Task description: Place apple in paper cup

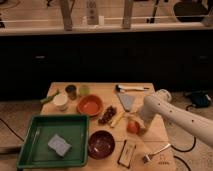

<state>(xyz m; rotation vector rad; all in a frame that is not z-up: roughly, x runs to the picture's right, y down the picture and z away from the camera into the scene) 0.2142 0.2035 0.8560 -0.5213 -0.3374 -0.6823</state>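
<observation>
Gripper (136, 125): 1 unit, at the end of the white arm (172, 114) that entered from the right edge; it was lowered over the right-centre of the worktop (102, 88), right at the apple. Its fingers were spread.

Apple (132, 127): 1 small orange-red fruit, directly beneath and against the gripper; whether it was lifted or resting could not be told.

Items near the apple:
- 1 pale elongated object (118, 118), just left of the apple, lying at a slant.
- 1 dark cluster of grapes (107, 115), left of that object.
- 1 grey flat piece (126, 102), behind the apple.
- 1 dark-handled utensil (131, 88), along the far right edge of the worktop.

Items further out:
- 1 orange bowl (90, 105), left of the grapes.
- 1 dark red bowl (101, 144), at the front, left of the apple.
- 1 flat dark rectangular item (127, 153), beside the dark red bowl.
- 1 metallic tool (155, 153), at the front right corner.
- 1 paper cup (61, 102), white, well apart from the apple on the left side.
- 1 dark cup (71, 91) and 1 green cup (84, 90), behind the paper cup.
- 1 green tray (35, 131), front left, holding 1 grey sponge (59, 145).
</observation>
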